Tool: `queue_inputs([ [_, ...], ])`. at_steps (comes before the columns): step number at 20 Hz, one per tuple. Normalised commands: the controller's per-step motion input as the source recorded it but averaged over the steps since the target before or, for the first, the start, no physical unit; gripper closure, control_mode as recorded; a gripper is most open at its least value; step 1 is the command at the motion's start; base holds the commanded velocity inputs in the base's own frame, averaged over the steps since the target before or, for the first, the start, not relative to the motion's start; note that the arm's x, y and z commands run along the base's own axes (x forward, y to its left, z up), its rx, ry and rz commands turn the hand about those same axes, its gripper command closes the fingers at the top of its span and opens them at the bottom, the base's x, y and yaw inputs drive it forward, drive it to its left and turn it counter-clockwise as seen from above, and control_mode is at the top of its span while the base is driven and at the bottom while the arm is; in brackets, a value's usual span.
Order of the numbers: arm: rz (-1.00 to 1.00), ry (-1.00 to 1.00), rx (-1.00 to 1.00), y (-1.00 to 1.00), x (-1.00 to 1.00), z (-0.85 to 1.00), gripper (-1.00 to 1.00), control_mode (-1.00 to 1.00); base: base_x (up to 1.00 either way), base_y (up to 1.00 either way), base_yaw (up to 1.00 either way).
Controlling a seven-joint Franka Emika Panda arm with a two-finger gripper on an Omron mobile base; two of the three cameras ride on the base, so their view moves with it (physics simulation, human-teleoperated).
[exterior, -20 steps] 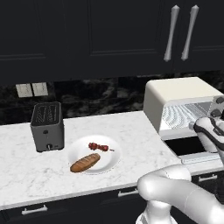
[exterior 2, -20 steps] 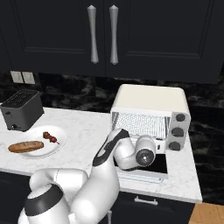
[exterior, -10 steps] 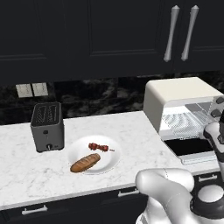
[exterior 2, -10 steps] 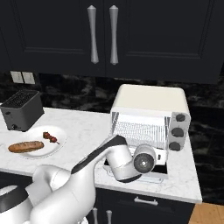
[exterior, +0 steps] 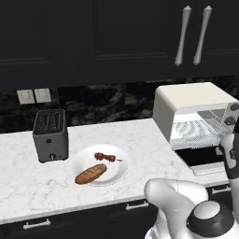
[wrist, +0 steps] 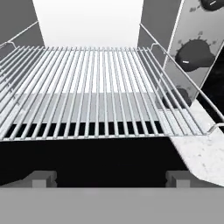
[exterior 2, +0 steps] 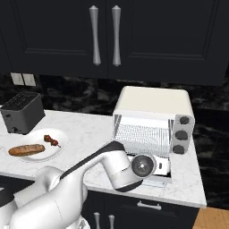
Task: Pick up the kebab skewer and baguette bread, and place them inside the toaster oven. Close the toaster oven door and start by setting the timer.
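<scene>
The toaster oven point(exterior: 196, 122) stands open at the counter's point(exterior: 140, 140) right end, its rack pulled out, while the kebab skewer point(exterior: 105, 157) and baguette bread point(exterior: 91, 173) lie on the plate point(exterior: 119, 173) near the front edge. The hand point(wrist: 109, 178), fingers apart and empty, should swing left and descend squarely over the skewer. Since the earlier frame the arm has dropped lower and the oven's rack has slid further out.

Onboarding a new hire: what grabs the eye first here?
The toaster oven at the counter's right end, its door dropped flat and wire rack bare. Left of it, a white plate holds the baguette bread and kebab skewer, beside a dark slot toaster.
</scene>
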Motion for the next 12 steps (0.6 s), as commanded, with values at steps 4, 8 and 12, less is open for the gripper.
queue_inputs([
  [4, 0.0, 0.14, 0.0, 0.12, -0.03, 0.84, -1.0, -1.0, 0.0, 0.0, 0.0],
  [8, 0.05, 0.29, -0.01, 0.52, -0.02, 0.69, -1.0, -1.0, 0.0, 0.0, 0.0],
  [12, 0.16, 0.15, -0.07, 0.84, -0.31, 0.29, -1.0, -1.0, 0.0, 0.0, 0.0],
])
